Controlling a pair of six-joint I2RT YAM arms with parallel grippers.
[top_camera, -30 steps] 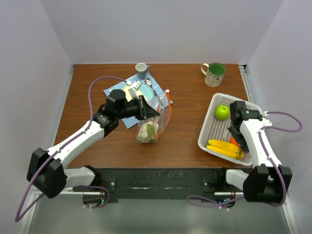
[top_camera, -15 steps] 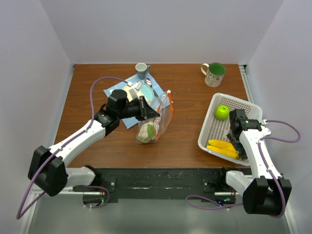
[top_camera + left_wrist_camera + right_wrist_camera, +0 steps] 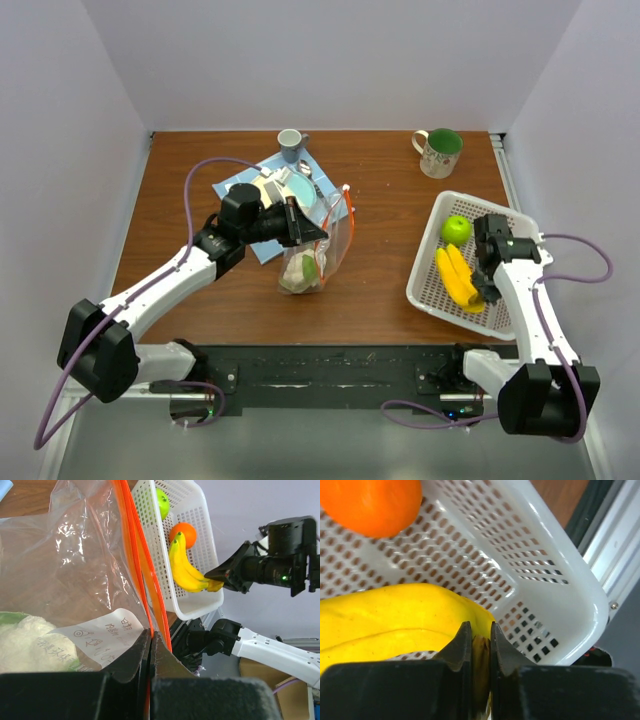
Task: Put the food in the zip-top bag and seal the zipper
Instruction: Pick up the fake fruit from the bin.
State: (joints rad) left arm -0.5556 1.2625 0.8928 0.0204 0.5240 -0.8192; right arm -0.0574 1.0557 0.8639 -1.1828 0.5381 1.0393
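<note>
The clear zip-top bag point(image 3: 322, 252) stands upright at the table's middle with a pale green leafy piece point(image 3: 299, 276) inside. My left gripper point(image 3: 312, 236) is shut on the bag's mouth, pinching one orange-red zipper point(image 3: 136, 555) strip between its fingertips point(image 3: 140, 647). In the white basket point(image 3: 432, 285) my right gripper point(image 3: 487, 296) is shut on the stem end of the yellow banana point(image 3: 456, 276). The right wrist view shows the brown stem between the jaws point(image 3: 480, 637). A green apple point(image 3: 456, 230) and an orange point(image 3: 370, 502) lie in the basket too.
A green-lined mug point(image 3: 440, 152) stands at the back right. A small grey cup point(image 3: 290, 144) sits at the back centre, beside a blue cloth with a plate and cutlery point(image 3: 272, 186). The basket's rim point(image 3: 570, 587) lies close to the table's right edge.
My right gripper has closed on the banana's stem, and the banana has swung from lying along the basket's near edge to pointing away. The left arm and bag have held still.
</note>
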